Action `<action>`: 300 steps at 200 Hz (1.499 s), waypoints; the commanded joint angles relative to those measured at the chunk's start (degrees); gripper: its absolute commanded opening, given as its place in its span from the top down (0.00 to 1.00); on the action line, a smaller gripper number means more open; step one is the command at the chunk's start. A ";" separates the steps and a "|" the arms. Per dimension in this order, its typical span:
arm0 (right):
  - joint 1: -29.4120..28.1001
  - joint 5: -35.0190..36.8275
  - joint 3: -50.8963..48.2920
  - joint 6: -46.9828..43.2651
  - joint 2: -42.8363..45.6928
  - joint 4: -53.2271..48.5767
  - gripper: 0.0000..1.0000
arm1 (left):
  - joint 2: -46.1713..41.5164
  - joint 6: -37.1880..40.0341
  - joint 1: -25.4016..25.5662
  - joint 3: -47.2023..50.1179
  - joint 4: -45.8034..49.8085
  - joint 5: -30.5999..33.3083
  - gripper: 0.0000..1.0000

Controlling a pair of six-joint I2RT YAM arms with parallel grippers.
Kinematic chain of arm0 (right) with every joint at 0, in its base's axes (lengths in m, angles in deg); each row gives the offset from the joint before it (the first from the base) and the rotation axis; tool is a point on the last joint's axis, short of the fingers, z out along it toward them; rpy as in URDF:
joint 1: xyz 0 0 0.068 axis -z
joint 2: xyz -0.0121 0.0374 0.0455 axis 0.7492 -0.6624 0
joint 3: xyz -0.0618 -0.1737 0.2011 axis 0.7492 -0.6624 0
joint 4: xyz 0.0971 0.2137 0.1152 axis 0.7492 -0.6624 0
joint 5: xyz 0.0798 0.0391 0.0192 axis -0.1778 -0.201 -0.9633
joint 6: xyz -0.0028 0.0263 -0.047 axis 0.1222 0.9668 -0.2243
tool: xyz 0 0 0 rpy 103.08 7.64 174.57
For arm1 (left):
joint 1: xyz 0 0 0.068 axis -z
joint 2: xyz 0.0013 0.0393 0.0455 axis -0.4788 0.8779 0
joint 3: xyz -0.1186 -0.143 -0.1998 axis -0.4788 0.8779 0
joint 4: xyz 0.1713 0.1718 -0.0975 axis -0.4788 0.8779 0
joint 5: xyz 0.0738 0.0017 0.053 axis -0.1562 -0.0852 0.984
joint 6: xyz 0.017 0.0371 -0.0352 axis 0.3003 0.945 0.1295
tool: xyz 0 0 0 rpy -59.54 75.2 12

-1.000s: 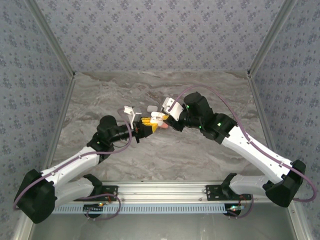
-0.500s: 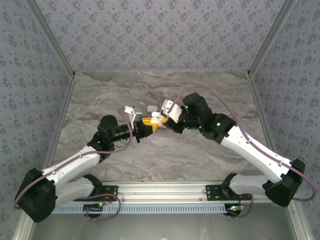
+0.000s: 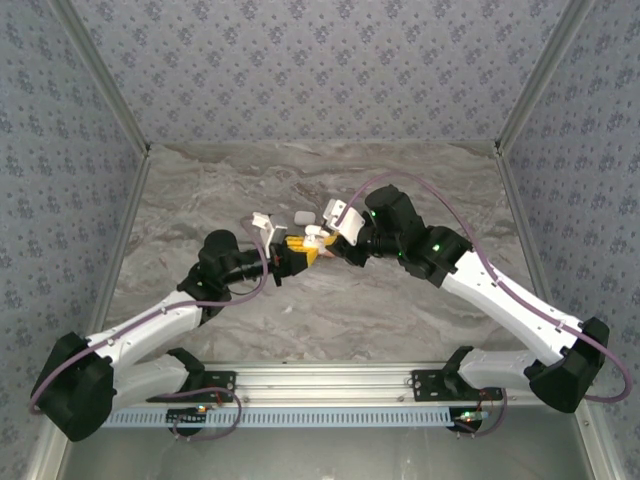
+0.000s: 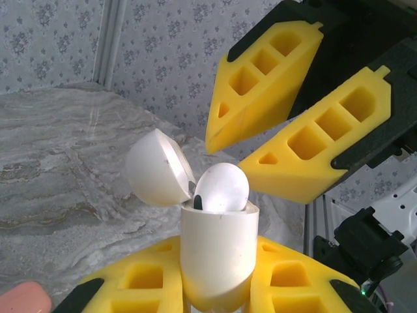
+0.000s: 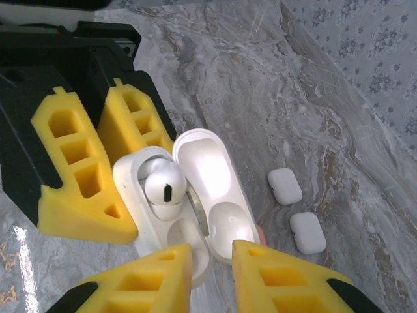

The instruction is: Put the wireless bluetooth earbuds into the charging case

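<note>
While in left gripper (image 4: 218, 280), case (image 5: 210, 173) (earbud (image 5: 163, 184) inside)

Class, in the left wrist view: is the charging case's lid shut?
No, the lid of the charging case is swung open, with an earbud showing at its mouth.

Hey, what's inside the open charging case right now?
One white earbud sits in the charging case, its stem hidden inside; the neighbouring slot looks empty.
</note>
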 commanded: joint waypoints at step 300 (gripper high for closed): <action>4.86 -4.23 -17.20 13.15 15.89 15.26 0.00 | -5.19 -3.22 -24.48 -6.59 23.74 7.44 1.00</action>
